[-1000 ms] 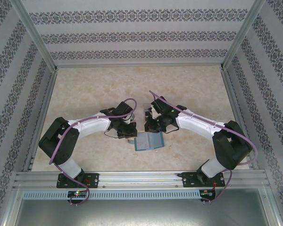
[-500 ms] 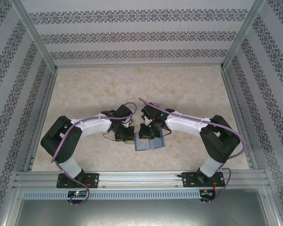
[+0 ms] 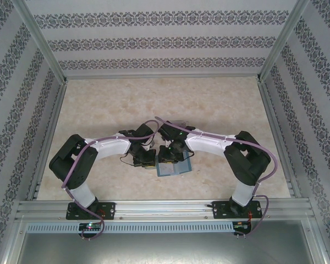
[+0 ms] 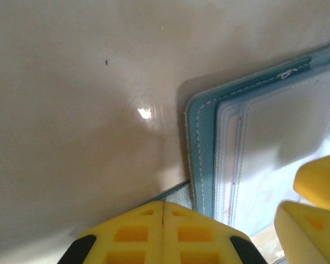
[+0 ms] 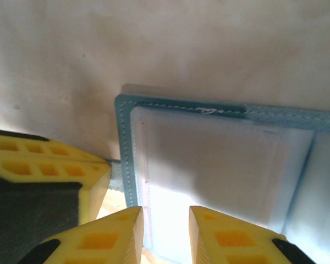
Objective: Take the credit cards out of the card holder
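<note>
Top external: right claw (image 3: 166,155) nearer holder (image 3: 179,168)

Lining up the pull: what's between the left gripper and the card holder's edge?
In the left wrist view, just a grey tab bridging the card holder's teal edge and the shut left gripper; around it, bare table.

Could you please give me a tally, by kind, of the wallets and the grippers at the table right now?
Flat teal-blue bifold card holder, lying open: 1
Yellow-fingered two-finger grippers, the left gripper and the right gripper: 2
Total: 3
</note>
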Motion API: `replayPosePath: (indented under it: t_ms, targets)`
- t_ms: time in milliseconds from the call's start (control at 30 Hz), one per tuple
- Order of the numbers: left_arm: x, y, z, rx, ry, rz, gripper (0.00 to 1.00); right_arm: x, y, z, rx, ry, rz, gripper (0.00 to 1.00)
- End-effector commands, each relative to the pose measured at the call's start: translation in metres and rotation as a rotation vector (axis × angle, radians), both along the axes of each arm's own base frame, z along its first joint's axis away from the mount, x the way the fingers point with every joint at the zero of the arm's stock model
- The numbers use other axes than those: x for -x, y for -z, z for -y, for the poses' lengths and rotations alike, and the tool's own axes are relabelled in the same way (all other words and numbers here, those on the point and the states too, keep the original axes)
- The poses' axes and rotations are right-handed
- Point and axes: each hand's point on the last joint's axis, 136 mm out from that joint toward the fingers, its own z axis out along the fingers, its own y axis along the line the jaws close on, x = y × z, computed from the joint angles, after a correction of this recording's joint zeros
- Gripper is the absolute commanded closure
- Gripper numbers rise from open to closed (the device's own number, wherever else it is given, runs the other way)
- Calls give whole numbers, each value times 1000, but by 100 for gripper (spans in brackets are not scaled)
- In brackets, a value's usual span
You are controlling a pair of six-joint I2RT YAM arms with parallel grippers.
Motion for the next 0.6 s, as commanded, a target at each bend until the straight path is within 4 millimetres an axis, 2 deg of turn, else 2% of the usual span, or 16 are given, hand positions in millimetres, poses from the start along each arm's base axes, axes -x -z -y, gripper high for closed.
replayPosePath:
  t_ms: [0,200,567]
  targets:
    - [15,12,-8,-46,36,-30,100,2,7,3,61,-9,-1,69]
    - [15,11,-8,-43,42,-29,100,4,14,9,118,-25,-13,69]
    - [16,12,-8,-40,49,-30,100,7,17,19,225,-56,-9,57]
